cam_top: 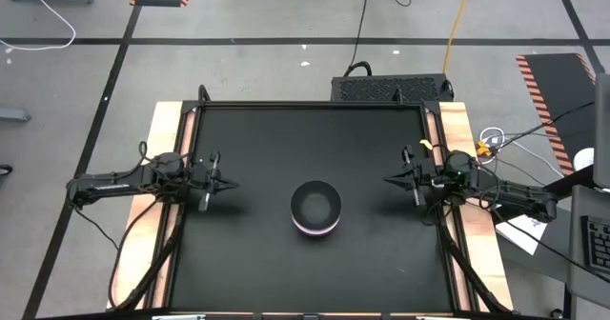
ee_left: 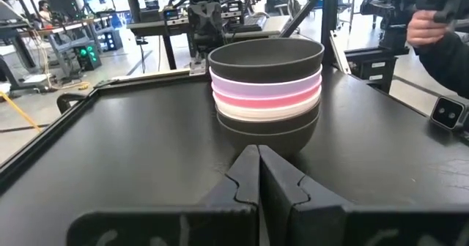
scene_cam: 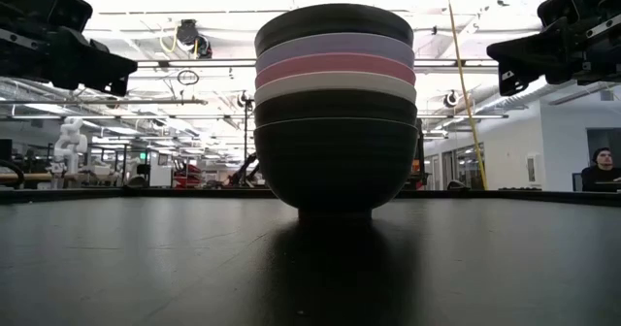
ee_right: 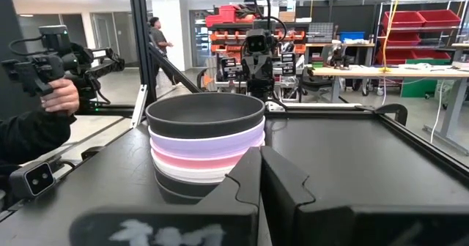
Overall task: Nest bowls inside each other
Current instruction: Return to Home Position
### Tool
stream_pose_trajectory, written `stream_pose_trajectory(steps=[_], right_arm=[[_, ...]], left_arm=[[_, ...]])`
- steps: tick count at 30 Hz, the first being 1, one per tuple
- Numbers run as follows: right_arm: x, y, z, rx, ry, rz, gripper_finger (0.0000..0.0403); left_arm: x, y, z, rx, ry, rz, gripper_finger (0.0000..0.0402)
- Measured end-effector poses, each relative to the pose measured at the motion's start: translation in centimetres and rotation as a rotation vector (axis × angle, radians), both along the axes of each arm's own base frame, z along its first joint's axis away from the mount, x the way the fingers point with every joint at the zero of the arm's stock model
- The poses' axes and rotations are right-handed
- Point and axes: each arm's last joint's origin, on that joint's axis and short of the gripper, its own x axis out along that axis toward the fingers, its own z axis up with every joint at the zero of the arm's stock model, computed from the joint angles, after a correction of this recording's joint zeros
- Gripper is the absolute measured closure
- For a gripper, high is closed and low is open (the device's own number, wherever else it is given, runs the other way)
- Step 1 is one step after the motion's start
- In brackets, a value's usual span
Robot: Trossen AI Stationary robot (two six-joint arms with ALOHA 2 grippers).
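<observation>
The bowls stand nested in one upright stack [cam_top: 315, 209] at the middle of the black table, its black bottom bowl's foot [scene_cam: 335, 212] on the tabletop. From the top the rims run black, lavender [scene_cam: 335, 49], pink [scene_cam: 335, 69], white [scene_cam: 335, 85], then black. My left gripper [cam_top: 230, 183] hovers shut at the table's left, well apart from the stack [ee_left: 265, 92]. My right gripper [cam_top: 391, 179] hovers shut at the table's right, also apart from the stack [ee_right: 207, 140]. Both point toward the stack.
The black tabletop [cam_top: 257, 263] has a raised frame and wooden side strips [cam_top: 162, 130]. A person's hand holding a dark device [ee_right: 51, 77] shows beside the table in the wrist views. Open tabletop lies all around the stack.
</observation>
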Motion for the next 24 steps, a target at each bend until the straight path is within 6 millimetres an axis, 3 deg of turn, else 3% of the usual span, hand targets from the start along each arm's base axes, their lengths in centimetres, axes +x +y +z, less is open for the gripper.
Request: stream_pose_trajectory(steps=[24], right_arm=[[0.0, 0.0, 0.09, 0.047, -0.004, 0.001, 0.0403]], left_arm=[[0.0, 0.0, 0.0, -0.006, 0.001, 0.001, 0.0398]])
